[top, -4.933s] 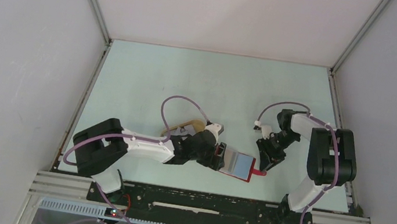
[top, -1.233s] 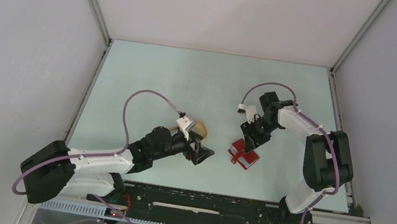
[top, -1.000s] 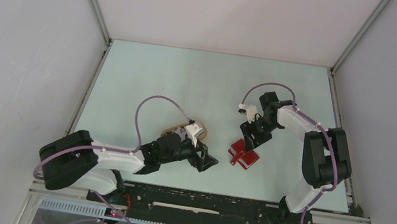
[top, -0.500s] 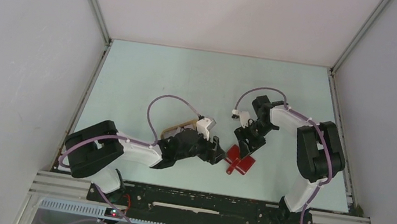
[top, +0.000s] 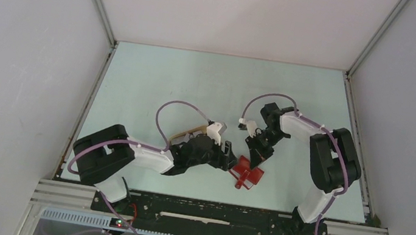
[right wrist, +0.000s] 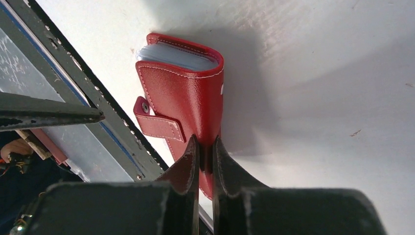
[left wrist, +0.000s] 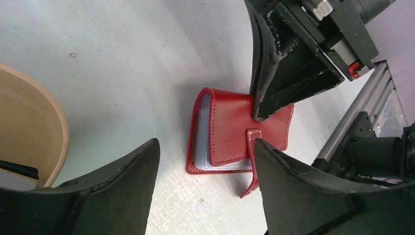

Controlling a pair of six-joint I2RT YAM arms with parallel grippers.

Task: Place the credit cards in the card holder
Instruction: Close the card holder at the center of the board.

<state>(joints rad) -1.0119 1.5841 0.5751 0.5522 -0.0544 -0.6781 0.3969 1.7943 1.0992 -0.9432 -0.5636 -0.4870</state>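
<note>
The red card holder (top: pixel 246 174) lies folded on the pale table near the front edge, with clear sleeves showing at its open side (left wrist: pixel 201 132) and its snap tab (left wrist: pixel 252 161) hanging loose. My right gripper (right wrist: pixel 205 147) is shut on the edge of its red cover (right wrist: pixel 181 93); from above it sits just behind the holder (top: pixel 256 154). My left gripper (left wrist: pixel 205 144) is open, its jaws either side of the holder's near end without touching; from above it is just left of the holder (top: pixel 229 156). A sliver of a grey credit card (left wrist: pixel 12 171) with a dark stripe shows in the tray.
The beige oval tray (top: pixel 182 133) lies under my left arm, and its rim (left wrist: pixel 51 122) is at the left of the left wrist view. The dark metal rail (right wrist: pixel 73 63) of the table's front edge runs close in front of the holder. Walls enclose the table.
My right gripper has closed on the holder's cover and nudged the holder slightly left. My left arm has swung right, bringing its open jaws up to the holder.
</note>
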